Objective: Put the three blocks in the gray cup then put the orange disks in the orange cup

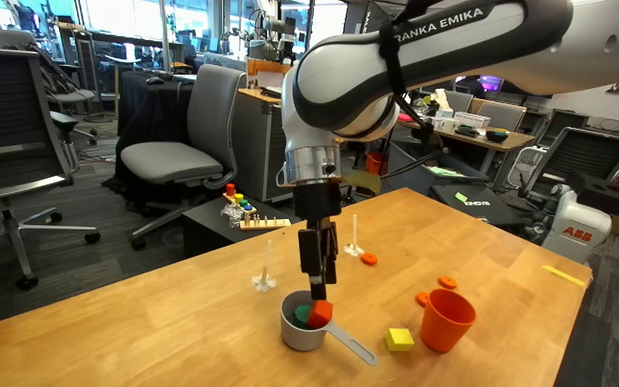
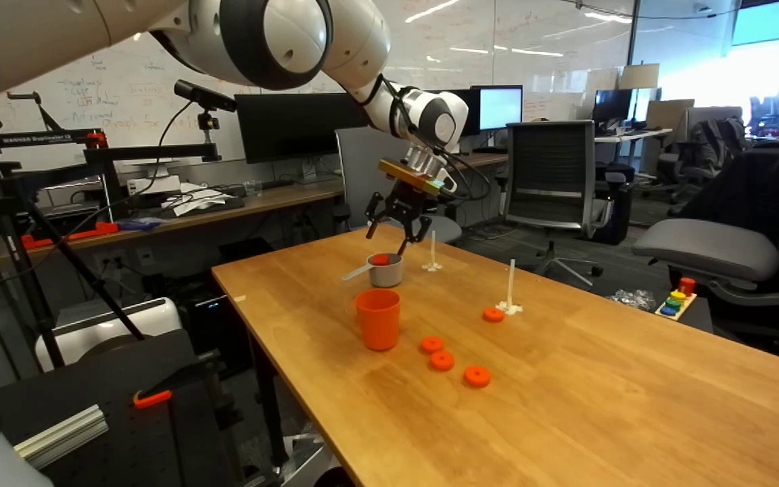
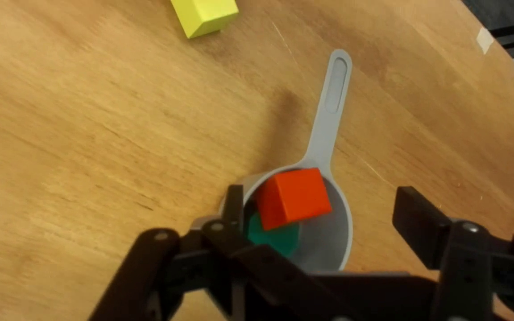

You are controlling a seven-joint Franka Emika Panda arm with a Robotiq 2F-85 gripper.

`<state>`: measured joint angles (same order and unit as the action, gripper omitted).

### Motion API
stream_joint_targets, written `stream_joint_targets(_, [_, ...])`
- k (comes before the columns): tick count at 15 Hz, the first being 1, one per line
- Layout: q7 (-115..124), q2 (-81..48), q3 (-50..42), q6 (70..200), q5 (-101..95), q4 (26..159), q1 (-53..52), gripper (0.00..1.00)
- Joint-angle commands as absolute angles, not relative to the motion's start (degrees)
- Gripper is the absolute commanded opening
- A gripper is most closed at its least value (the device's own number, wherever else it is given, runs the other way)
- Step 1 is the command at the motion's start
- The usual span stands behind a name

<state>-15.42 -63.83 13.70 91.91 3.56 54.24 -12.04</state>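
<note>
The gray cup (image 1: 300,339) stands on the table, its handle pointing toward the yellow-green block (image 1: 398,339), which lies on the wood. Inside the cup sit the green block (image 3: 279,237) and the red block (image 3: 304,194); the red one is tilted, partly over the green one. My gripper (image 3: 326,211) is open directly above the cup, fingers spread wide to either side of the red block and apart from it. Beside the yellow-green block stands the orange cup (image 1: 443,328). Several orange disks (image 2: 441,360) lie flat on the table, one of them near a peg.
Two thin white pegs (image 1: 266,266) rise from the table, the farther one (image 1: 354,234) close to an orange disk. In an exterior view, the table edge (image 2: 264,338) runs past the orange cup's side. A box with toy pieces (image 1: 264,223) stands beyond the table.
</note>
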Motion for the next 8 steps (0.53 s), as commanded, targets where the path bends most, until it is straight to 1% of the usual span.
stream_joint_targets(1, [-13.74,-62.66,11.99,85.12,1.73,53.23,-12.39,1.0])
stream_joint_targets(8, [-10.12,-61.24,7.62,75.26,-5.91,55.7,-13.97,1.0])
